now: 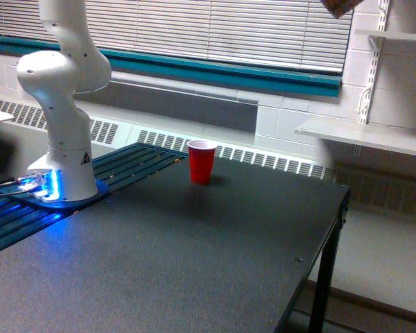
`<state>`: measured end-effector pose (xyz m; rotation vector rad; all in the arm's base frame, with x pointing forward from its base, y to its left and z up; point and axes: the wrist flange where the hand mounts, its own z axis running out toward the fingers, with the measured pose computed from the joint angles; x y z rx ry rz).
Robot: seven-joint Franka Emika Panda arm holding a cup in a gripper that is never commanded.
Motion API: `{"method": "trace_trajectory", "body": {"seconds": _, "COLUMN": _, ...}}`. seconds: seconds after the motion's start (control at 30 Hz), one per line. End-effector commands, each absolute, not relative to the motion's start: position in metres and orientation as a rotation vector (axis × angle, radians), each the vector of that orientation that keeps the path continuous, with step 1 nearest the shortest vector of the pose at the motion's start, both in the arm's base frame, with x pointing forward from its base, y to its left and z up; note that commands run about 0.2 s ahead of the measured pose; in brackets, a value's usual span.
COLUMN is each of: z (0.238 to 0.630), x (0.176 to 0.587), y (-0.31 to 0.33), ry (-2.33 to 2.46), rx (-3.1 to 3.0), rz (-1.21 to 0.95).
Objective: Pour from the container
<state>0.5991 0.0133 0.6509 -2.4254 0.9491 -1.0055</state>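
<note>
A red cup (pixel 202 161) stands upright on the dark counter (pixel 194 263). High above it, toward the exterior view's right, the container (pixel 341 6) barely shows at the top edge. The tool is out of view, so its grip cannot be told.

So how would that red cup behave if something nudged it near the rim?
The red cup would probably tip rather than slide: it stands upright, taller than wide, narrowing toward its base. It looks like thin plastic, so likely light and easily squashed. Whether it holds anything can't be seen.

No readable text anywhere (a small triangular sticker (pixel 85 158) stays illegible)
</note>
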Motion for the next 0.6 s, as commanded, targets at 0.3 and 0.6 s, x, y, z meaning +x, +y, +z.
{"method": "trace_trajectory", "body": {"seconds": 0.3, "z": 0.654, "x": 0.592, "y": 0.015, "ry": 0.923, "rx": -2.427, "rz": -1.013}}
{"method": "trace_trajectory", "body": {"seconds": 0.6, "z": 0.652, "x": 0.567, "y": 0.022, "ry": 0.869, "rx": -2.427, "rz": -1.015}}
